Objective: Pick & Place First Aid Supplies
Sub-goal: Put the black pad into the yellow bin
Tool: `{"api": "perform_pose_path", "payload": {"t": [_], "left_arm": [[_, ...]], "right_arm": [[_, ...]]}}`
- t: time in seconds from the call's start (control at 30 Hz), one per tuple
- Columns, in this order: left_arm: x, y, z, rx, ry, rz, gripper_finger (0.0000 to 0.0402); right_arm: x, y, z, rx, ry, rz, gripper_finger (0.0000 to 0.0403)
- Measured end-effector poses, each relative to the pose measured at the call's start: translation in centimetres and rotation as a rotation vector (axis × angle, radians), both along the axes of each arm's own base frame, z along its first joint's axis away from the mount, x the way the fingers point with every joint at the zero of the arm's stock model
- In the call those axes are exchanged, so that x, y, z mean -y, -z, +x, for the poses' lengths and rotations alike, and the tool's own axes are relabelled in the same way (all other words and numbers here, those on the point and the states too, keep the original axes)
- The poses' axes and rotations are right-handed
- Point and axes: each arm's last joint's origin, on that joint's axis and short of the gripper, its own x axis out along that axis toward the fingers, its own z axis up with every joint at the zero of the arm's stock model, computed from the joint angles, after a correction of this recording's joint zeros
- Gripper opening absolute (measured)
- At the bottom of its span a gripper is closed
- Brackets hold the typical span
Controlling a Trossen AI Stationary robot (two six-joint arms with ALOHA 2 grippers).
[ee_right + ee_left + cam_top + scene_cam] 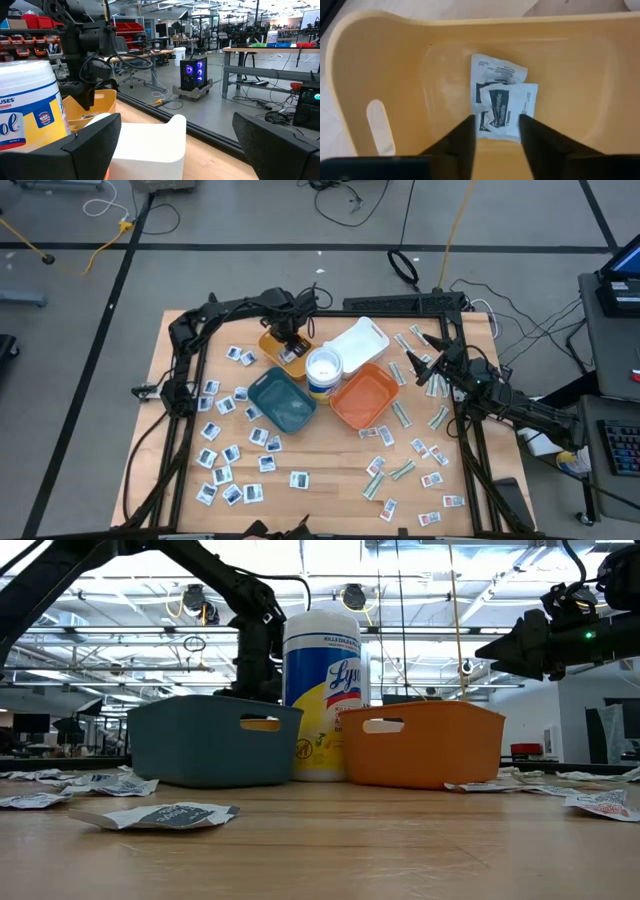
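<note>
Wooden table [330, 470] carries everything, and the white round tub [323, 370] at its middle serves as the landmark. Four trays crowd around that tub: a teal tray [283, 401] touching it on the near-left, an orange tray [365, 396] on the near-right, a white tray [360, 343] on the far-right, and a yellow tray [276, 348] on the far-left. In the low view the tub stands upright between the teal and orange trays.

Left of the tub, the left arm reaches in from the table's far-left corner, and the left gripper [495, 131] hangs over the yellow tray with its fingers [462, 142] parted, grasping nothing. Two white packets with dark marks [502, 102] lie overlapping on that tray's floor, just beyond the fingertips and free of them.

Right of the tub, past the orange tray, the right gripper [428, 368] hovers above the table with its jaws spread wide and nothing between them.

Loose first aid supplies lie flat on the wood: white squares with blue marks [232, 455] spread left and near-left of the tub, green-white strips [402, 469] and red-marked packets [434, 451] to its right and near-right.
</note>
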Motion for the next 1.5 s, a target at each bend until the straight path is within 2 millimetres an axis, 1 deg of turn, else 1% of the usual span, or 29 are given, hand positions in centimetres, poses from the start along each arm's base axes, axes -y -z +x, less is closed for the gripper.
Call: {"api": "perform_pose_path", "payload": {"t": [0.1, 0.17, 0.27, 0.4, 0.53, 0.63, 0.83, 0.97, 1.1, 1.2, 1.37, 1.5], "left_arm": [[0.0, 0.0, 0.0, 0.001, 0.021, -0.003, 0.0216], [0.0, -0.1, -0.1, 0.0, 0.023, -0.004, 0.0239], [0.1, -0.6, -0.4, 0.007, 0.054, -0.018, 0.0262], [0.4, -1.7, -1.2, 0.0, 0.14, -0.041, 0.0282], [1.0, -2.9, -2.1, -0.02, 0.242, -0.074, 0.0293], [1.4, -3.7, -2.7, -0.033, 0.294, -0.093, 0.0293], [2.3, -4.7, -3.7, -0.085, 0.316, -0.141, 0.0283], [3.0, -4.9, -3.7, -0.114, 0.304, -0.161, 0.0275], [4.7, -5.4, -4.2, -0.108, 0.309, -0.152, 0.0274], [6.2, -5.6, -5.3, -0.102, 0.313, -0.142, 0.0274], [9.2, -5.1, -7.4, -0.126, 0.305, -0.178, 0.0279], [11.6, -4.0, -9.4, -0.146, 0.289, -0.254, 0.0279]], "right_arm": [[0.0, 0.0, 0.0, 0.0, 0.0, 0.0, 0.0377], [0.0, 0.0, 0.0, 0.0, 0.0, 0.0, 0.0377], [0.0, 0.0, 0.0, 0.0, 0.0, 0.0, 0.0377], [0.0, 0.0, 0.0, 0.0, 0.0, 0.0, 0.0377], [0.0, 0.0, 0.0, 0.0, 0.0, 0.0, 0.0377], [0.0, 0.0, 0.0, 0.0, 0.0, 0.0, 0.0377], [0.0, 0.0, 0.0, 0.0, 0.0, 0.0, 0.0377], [0.0, 0.0, 0.0, 0.0, 0.001, 0.0, 0.0377], [0.0, 0.0, 0.0, 0.0, 0.0, 0.0, 0.0377], [0.0, 0.0, 0.0, 0.0, 0.0, 0.0, 0.0377], [0.0, 0.0, 0.0, 0.0, 0.0, 0.0, 0.0377], [0.0, 0.0, 0.0, 0.0, 0.0, 0.0, 0.0377]]}}
